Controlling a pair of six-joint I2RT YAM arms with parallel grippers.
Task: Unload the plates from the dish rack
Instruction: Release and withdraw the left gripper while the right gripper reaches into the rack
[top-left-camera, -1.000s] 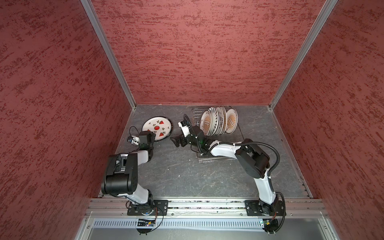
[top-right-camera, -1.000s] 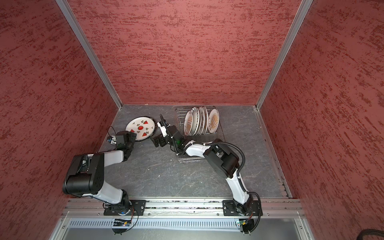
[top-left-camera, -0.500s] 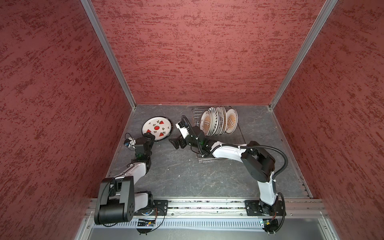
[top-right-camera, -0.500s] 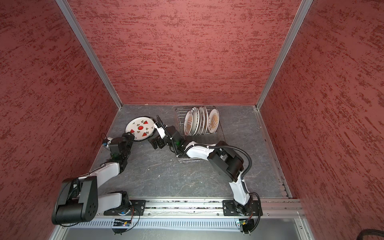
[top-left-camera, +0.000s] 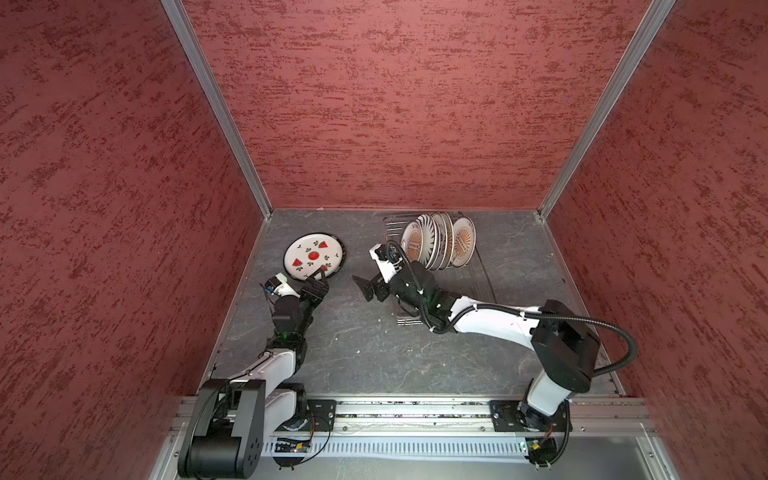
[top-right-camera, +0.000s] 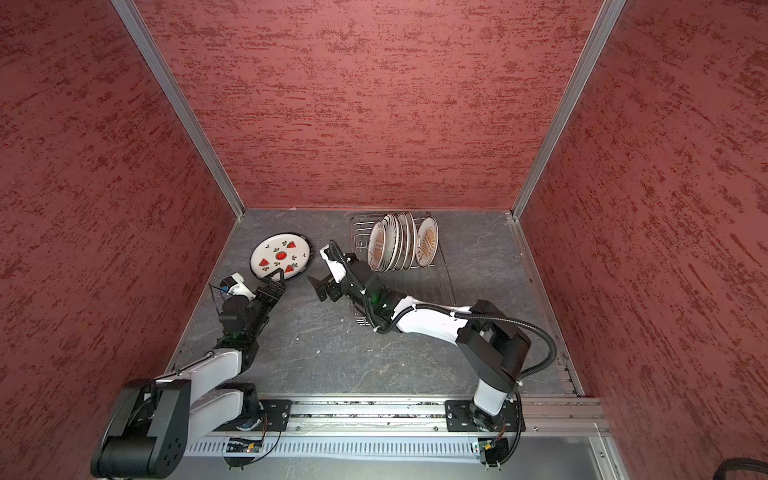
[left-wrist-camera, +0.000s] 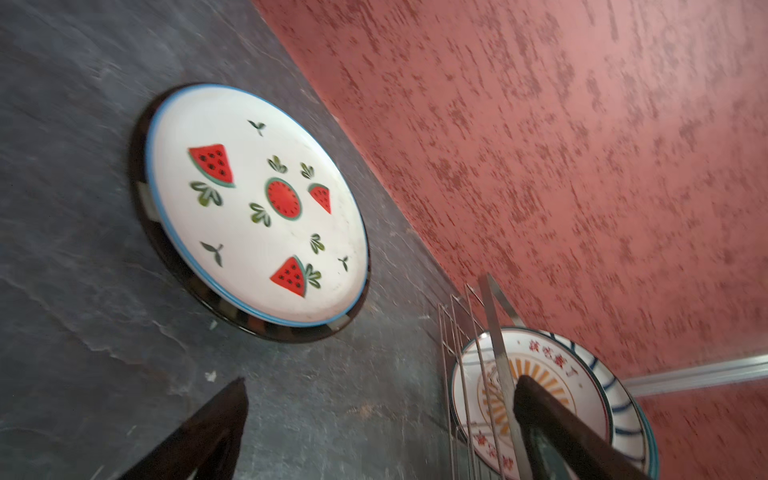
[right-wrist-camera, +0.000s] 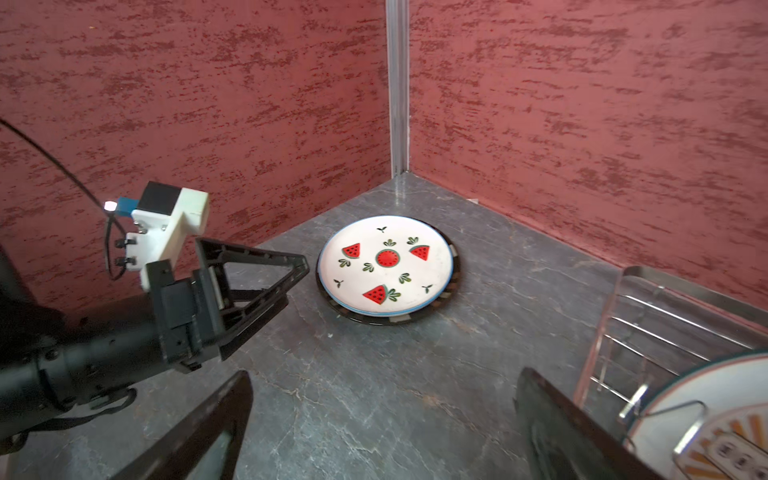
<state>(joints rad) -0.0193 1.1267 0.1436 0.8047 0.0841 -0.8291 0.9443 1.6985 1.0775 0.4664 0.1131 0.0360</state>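
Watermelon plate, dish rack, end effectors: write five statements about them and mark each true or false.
1. The watermelon plate lies flat on a dark-rimmed plate. True.
2. The left end effector grips a plate. False: it is open and empty.
3. The dish rack is empty. False: several plates stand upright in it.
4. The right end effector is open and holds nothing. True.
5. In both top views the watermelon plate lies right of the dish rack. False: it lies left of it.
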